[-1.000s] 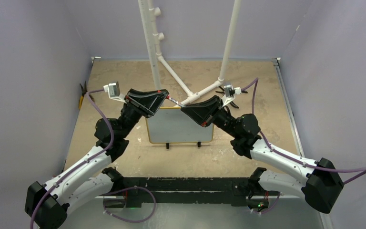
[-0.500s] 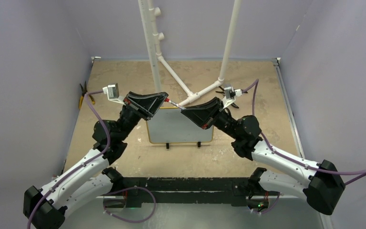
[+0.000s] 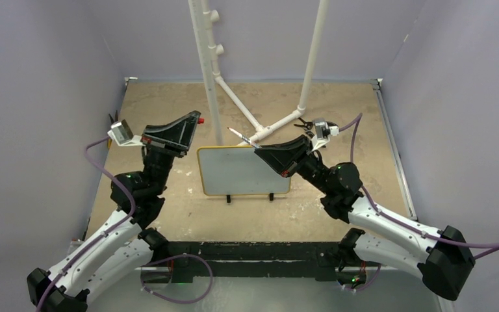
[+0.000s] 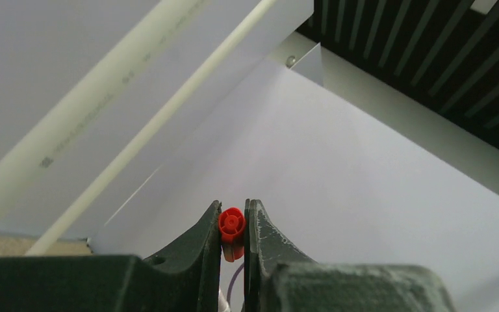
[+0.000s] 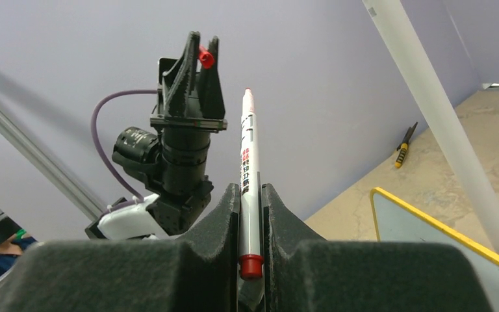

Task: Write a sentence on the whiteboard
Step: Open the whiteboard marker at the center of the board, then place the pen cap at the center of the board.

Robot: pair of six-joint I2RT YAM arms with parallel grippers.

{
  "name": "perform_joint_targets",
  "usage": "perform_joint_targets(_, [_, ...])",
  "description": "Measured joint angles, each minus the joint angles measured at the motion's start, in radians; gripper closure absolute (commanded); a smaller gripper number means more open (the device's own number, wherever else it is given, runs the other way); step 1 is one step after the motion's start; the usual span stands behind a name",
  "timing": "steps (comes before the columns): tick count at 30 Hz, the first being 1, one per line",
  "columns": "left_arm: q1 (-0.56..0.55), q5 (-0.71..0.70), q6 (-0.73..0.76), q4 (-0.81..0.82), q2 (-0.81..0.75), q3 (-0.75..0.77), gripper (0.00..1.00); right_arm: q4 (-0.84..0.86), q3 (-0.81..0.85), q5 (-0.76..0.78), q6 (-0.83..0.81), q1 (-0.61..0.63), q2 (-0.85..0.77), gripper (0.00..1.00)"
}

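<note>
The left pincer [image 3: 197,119] has pulled away from the right pincer [image 3: 258,147] toward the desk's left edge, taking the red cap [image 4: 232,224] with it. The marker [image 5: 248,175] now stands uncapped, its tip bare, and the pincers are well apart.

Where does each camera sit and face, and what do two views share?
Top external: above, behind the bases, looking down on both arms and the whiteboard.
Left wrist: on the left arm, facing wall and pipes; left pincer shut on red cap.
Right wrist: facing the left arm; right pincer shut on marker.
Shared: both wrist views show the cap.
</note>
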Motion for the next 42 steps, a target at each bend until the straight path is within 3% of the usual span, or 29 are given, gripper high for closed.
perform_joint_targets(4, [0.000, -0.034, 0.020, 0.026, -0.015, 0.000, 1.00, -0.007, 0.000, 0.014, -0.006, 0.000, -0.004, 1.00])
perform_joint_targets(8, [0.000, -0.060, 0.083, -0.104, -0.028, 0.034, 1.00, -0.051, 0.000, 0.028, -0.019, 0.000, -0.021, 1.00])
perform_joint_targets(12, [0.000, -0.156, 0.240, -0.496, -0.037, 0.223, 1.00, -0.124, 0.000, 0.068, -0.057, 0.000, -0.063, 1.00])
perform_joint_targets(17, [0.000, -0.302, 0.383, -0.842, -0.042, 0.389, 1.00, -0.247, 0.025, 0.137, -0.144, 0.000, -0.123, 1.00])
perform_joint_targets(20, [0.000, -0.382, 0.427, -1.015, -0.037, 0.415, 1.00, -0.303, 0.050, 0.169, -0.193, 0.000, -0.151, 1.00])
perform_joint_targets(26, [0.006, -0.417, 0.431, -1.204, 0.042, 0.326, 1.00, -0.362, 0.063, 0.207, -0.254, 0.000, -0.201, 1.00])
perform_joint_targets(35, [0.101, -0.355, 0.254, -1.237, 0.025, 0.013, 1.00, -0.401, 0.063, 0.225, -0.287, 0.000, -0.246, 1.00])
perform_joint_targets(42, [0.107, -0.294, 0.137, -1.221, 0.031, -0.114, 1.00, -0.430, 0.063, 0.226, -0.332, 0.000, -0.244, 1.00])
